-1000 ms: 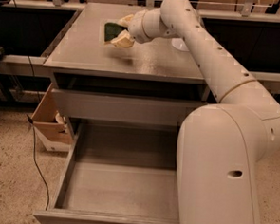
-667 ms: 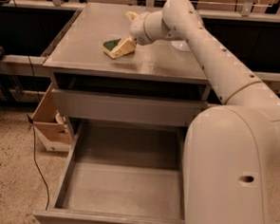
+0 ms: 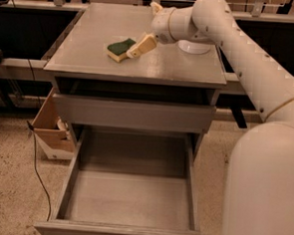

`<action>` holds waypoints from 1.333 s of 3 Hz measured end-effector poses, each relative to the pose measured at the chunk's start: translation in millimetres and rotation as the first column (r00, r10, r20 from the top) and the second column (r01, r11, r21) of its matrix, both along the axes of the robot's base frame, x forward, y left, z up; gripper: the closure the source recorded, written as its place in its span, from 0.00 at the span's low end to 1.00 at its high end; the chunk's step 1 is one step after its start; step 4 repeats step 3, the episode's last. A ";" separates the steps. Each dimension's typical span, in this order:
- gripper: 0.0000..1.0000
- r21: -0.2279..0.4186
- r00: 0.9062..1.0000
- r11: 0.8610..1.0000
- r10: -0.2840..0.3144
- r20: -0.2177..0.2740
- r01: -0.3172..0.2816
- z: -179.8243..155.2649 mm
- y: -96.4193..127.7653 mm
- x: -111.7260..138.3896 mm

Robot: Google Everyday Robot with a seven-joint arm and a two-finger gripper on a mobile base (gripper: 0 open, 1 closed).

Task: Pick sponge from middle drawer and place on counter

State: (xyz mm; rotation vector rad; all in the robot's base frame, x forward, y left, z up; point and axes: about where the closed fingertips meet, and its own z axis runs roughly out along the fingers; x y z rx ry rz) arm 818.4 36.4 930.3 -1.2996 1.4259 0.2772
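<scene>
The sponge (image 3: 120,48) lies green face up on the surface (image 3: 155,67), left of centre, nearer the front edge than the back. The end effector (image 3: 140,45) hovers open above and beside its right end; it has released the sponge. If it had pulled away while clenched, the sponge could have been dragged toward the right edge and fallen. The middle drawer (image 3: 132,201) stands pulled out, apparently holding nothing. 1 white bowl (image 3: 194,46) sits near the right edge, its contents hidden.
</scene>
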 end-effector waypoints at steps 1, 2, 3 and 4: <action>0.00 0.060 0.996 0.996 -0.076 0.043 0.073 43.6 -59.0 -27.0; 0.00 0.093 0.975 0.978 -0.194 0.105 0.184 90.2 -151.5 -72.2; 0.00 0.090 0.974 0.976 -0.207 0.095 0.199 82.8 -160.8 -68.7; 0.00 0.090 0.974 0.976 -0.207 0.095 0.199 82.8 -160.8 -68.7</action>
